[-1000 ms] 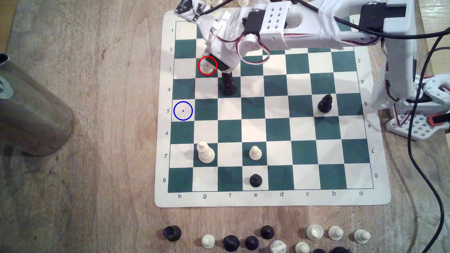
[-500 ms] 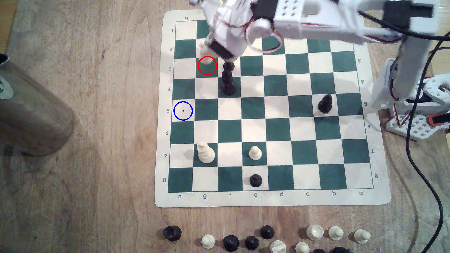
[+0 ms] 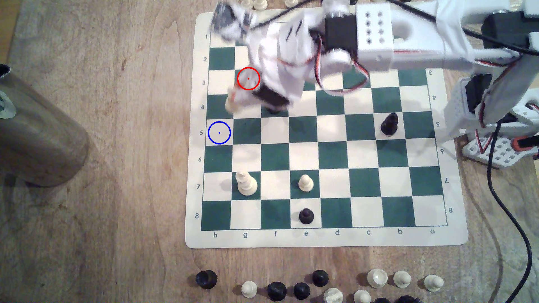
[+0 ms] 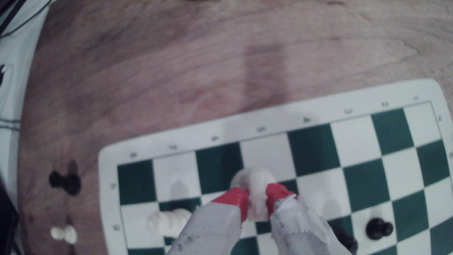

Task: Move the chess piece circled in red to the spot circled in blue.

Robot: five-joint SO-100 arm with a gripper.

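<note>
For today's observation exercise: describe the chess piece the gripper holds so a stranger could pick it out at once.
Start at the green-and-cream board and follow the white arm to its red-tipped gripper. Clamped between the tips, lifted above the board near the blue-ringed spot, is the cream chess piece. Every other piece stands on the board or the table.

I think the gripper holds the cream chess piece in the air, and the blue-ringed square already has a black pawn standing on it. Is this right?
Not quite. The gripper does hold the cream chess piece between its red fingertips, but the blue-ringed square has no piece on it, as the exterior view shows.
</note>
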